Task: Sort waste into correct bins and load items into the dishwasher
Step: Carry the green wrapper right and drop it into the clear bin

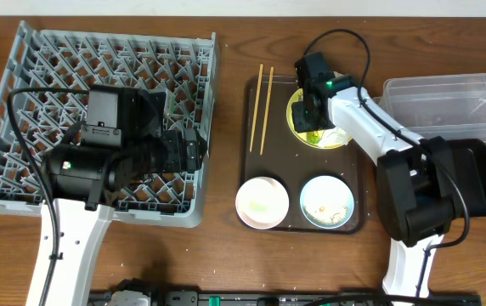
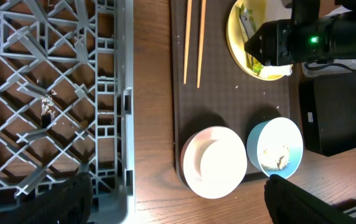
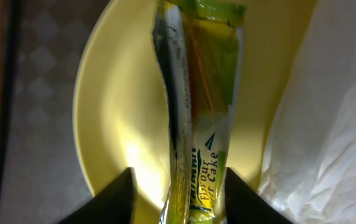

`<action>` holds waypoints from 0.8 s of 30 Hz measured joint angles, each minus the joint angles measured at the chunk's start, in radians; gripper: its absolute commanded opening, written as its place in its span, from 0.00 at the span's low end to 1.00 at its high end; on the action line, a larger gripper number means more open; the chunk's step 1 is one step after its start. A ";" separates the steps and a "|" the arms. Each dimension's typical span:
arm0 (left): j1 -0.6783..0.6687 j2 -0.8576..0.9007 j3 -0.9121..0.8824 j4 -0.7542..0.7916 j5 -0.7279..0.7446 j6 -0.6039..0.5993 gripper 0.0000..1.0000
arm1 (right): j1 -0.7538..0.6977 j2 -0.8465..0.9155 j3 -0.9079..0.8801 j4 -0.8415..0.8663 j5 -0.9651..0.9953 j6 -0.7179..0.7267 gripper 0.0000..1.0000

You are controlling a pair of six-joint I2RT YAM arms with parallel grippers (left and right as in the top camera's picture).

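Here the right gripper (image 3: 178, 180) flanks the green wrapper (image 3: 196, 93) on the yellow plate (image 3: 122, 124); whether it pinches, I cannot tell. The white napkin (image 3: 327, 124) beside it is cropped. The left gripper (image 2: 177, 179) is spread wide.

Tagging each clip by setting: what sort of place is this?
Likely a staged dish-clearing station on a wooden table: a grey dish rack, a brown serving tray holding a blue bowl with food scraps, and a clear tub beside it.
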State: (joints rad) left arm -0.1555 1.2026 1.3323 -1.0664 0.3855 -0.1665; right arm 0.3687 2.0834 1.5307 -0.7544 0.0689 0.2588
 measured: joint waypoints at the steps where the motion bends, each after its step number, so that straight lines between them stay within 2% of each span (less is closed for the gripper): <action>1: 0.000 0.000 0.000 0.000 0.000 0.003 0.89 | 0.000 0.002 0.000 0.001 0.001 0.008 0.19; 3: 0.000 0.000 0.000 0.000 0.000 0.006 0.89 | 0.000 0.003 0.000 0.001 0.006 0.022 0.04; 4: 0.000 0.000 0.000 0.000 0.000 0.006 0.89 | 0.000 0.003 0.000 0.002 0.008 0.018 0.01; 13: 0.000 0.000 0.000 0.000 -0.001 0.007 0.89 | -0.020 -0.039 0.011 -0.066 -0.005 0.049 0.01; 19: 0.000 0.000 0.000 0.005 -0.003 0.007 0.89 | -0.120 -0.251 0.027 -0.109 -0.034 0.073 0.01; 24: 0.000 0.000 0.000 0.011 -0.003 0.007 0.89 | -0.275 -0.396 0.057 -0.140 -0.019 0.185 0.01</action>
State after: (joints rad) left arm -0.1555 1.2026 1.3323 -1.0550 0.3820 -0.1596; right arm 0.0933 1.6871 1.5875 -0.8944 0.0498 0.4435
